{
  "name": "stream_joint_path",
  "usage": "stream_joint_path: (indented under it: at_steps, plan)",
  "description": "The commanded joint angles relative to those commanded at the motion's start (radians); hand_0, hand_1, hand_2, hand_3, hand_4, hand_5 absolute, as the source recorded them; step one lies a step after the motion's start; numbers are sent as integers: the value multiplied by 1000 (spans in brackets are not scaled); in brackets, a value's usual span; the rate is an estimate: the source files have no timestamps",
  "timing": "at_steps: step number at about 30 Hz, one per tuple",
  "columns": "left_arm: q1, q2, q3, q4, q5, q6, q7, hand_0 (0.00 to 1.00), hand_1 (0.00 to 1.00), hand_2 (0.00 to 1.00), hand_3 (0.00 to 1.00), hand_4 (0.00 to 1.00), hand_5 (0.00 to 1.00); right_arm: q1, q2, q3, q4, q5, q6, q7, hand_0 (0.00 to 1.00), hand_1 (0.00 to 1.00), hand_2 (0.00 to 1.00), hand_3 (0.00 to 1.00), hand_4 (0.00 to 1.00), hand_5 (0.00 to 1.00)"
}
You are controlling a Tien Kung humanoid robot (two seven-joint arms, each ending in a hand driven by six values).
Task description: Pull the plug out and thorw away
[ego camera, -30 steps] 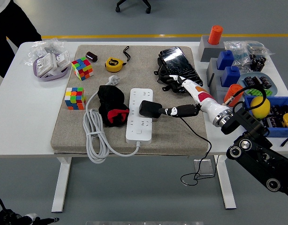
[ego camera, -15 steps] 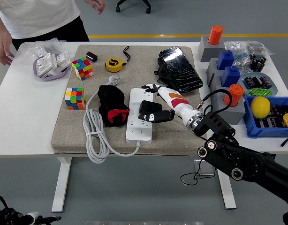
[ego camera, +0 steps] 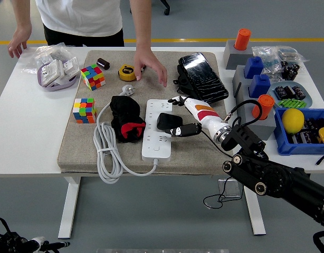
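Observation:
A black plug (ego camera: 167, 122) sits in the white power strip (ego camera: 156, 143) at the middle of the grey mat (ego camera: 199, 153). My right hand (ego camera: 178, 115), white with a red patch, reaches in from the right and is open. Its thumb (ego camera: 186, 129) lies against the plug's near right side. The other fingers (ego camera: 176, 100) are spread over the strip's far end, apart from the plug. The strip's white cable (ego camera: 104, 150) lies coiled to the left. My left hand shows at the near left corner of the view.
A person stands at the far side, one hand (ego camera: 151, 66) resting on the mat by a yellow tape measure (ego camera: 126, 71), the other (ego camera: 18, 45) at the table's far left. A black and red cloth (ego camera: 125, 120), two cubes (ego camera: 84, 110), a black pouch (ego camera: 202, 77) and bins (ego camera: 302, 129) surround the strip.
My right hand came down lower at the plug and now holds there. A person stepped up to the far edge and laid a hand on the mat.

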Motion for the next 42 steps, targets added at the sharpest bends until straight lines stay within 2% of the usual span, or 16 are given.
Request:
stream_joint_path:
  at_steps: [1, 2, 7, 8, 13, 14, 19, 20, 25, 26, 31, 32, 37, 38, 42]
  plan:
    - [-1, -2, 0, 0, 1, 0, 0, 534, 664, 694, 670, 834, 712, 1, 2, -5, -9, 7, -3, 2, 660, 733, 732, 766, 998, 285]
    - [-2, -3, 0, -1, 1, 0, 0, 534, 664, 694, 670, 834, 711, 2, 3, -10, -16, 13, -6, 4, 580, 703, 706, 736, 998, 223]
    - [-7, -9, 4, -7, -1, 1, -3, 534, 664, 694, 670, 834, 711, 10, 11, -24, -44, 30, -27, 18, 580, 703, 706, 736, 998, 223]
    - [-7, -9, 5, -8, -1, 1, -4, 535, 664, 694, 670, 834, 711, 11, 13, -27, -48, 33, -29, 20, 554, 667, 672, 660, 998, 135]
    - [-8, -11, 9, -13, -1, 2, -6, 535, 664, 694, 670, 834, 711, 14, 20, -54, -65, 62, -36, 36, 554, 667, 672, 660, 998, 135]
    - [-8, -11, 8, -13, -1, 2, -6, 535, 664, 694, 671, 834, 711, 15, 20, -57, -65, 63, -37, 38, 540, 639, 616, 586, 998, 108]
    - [-9, -8, 4, -13, 6, 0, -3, 535, 664, 694, 671, 834, 711, 21, 20, -75, -58, 72, -47, 47, 540, 639, 616, 586, 998, 108]
    - [-9, -8, 3, -13, 8, 0, -2, 534, 664, 693, 671, 834, 711, 22, 20, -77, -56, 73, -49, 49, 531, 572, 548, 525, 998, 48]
    - [-12, -7, -1, -14, 16, -2, 1, 534, 664, 693, 671, 834, 711, 30, 20, -90, -54, 76, -75, 75, 531, 572, 548, 525, 998, 48]
    - [-12, -7, -2, -14, 17, -3, 1, 535, 664, 694, 671, 835, 711, 31, 20, -93, -54, 77, -79, 79, 422, 507, 509, 523, 983, 2]
    - [-15, -8, -2, -15, 19, -4, 2, 535, 664, 694, 671, 835, 711, 37, 20, -125, -58, 91, -94, 96, 422, 507, 509, 523, 983, 2]
    - [-16, -8, -3, -16, 20, -4, 2, 535, 664, 695, 671, 835, 711, 39, 20, -134, -60, 94, -95, 97, 375, 482, 495, 530, 978, 2]
    - [-15, -8, -3, -16, 22, -4, 2, 535, 664, 695, 671, 835, 711, 38, 20, -144, -61, 100, -95, 103, 375, 482, 495, 530, 978, 2]
    - [-15, -8, -4, -15, 23, -4, 3, 535, 664, 695, 671, 835, 711, 39, 20, -144, -60, 102, -94, 104, 330, 464, 479, 528, 965, 2]
    - [-14, -8, -4, -15, 23, -4, 3, 535, 664, 695, 671, 835, 711, 41, 20, -138, -61, 107, -97, 113, 330, 464, 479, 528, 965, 2]
